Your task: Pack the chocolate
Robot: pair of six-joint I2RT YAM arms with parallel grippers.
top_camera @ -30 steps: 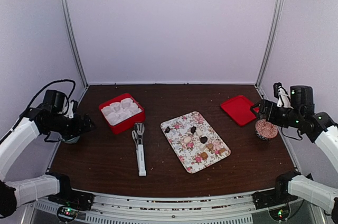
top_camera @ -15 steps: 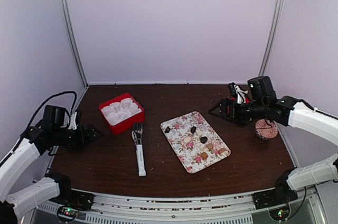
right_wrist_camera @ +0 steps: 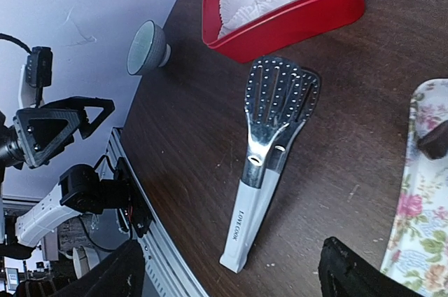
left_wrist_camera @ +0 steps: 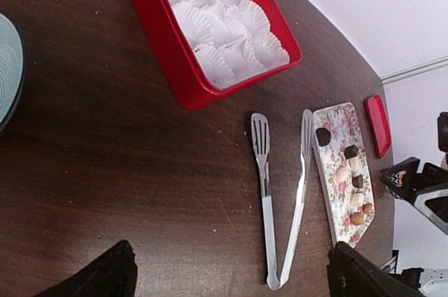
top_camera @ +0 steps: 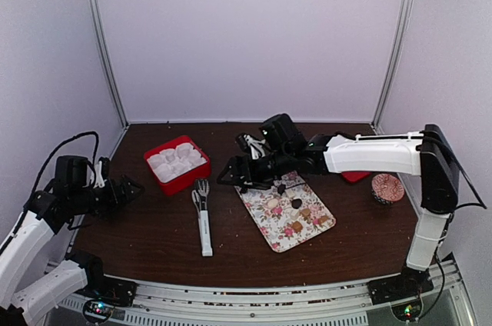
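The chocolate (top_camera: 296, 203) is several small dark and tan lumps lying on the rose-printed tray (top_camera: 315, 226). It also shows in the left wrist view (left_wrist_camera: 351, 151), and one dark lump shows in the right wrist view (right_wrist_camera: 434, 141). Metal tongs (top_camera: 204, 217) with a white handle lie on the table left of the tray (left_wrist_camera: 283, 192) (right_wrist_camera: 269, 157). A red box (top_camera: 177, 163) holds white paper cups. My right gripper (top_camera: 231, 177) is open and empty, hovering between box and tray just right of the tongs' head. My left gripper (top_camera: 129, 186) is open and empty, left of the box.
A red lid (top_camera: 352, 174) lies at the back right, partly behind my right arm. A pink patterned bowl (top_camera: 387, 187) stands near the right edge. A grey-green bowl (right_wrist_camera: 147, 48) stands at the table's left edge by my left arm.
My right arm has swung from the far right across the table to the left, past the lid and over the tray's far end. My left arm has shifted slightly.
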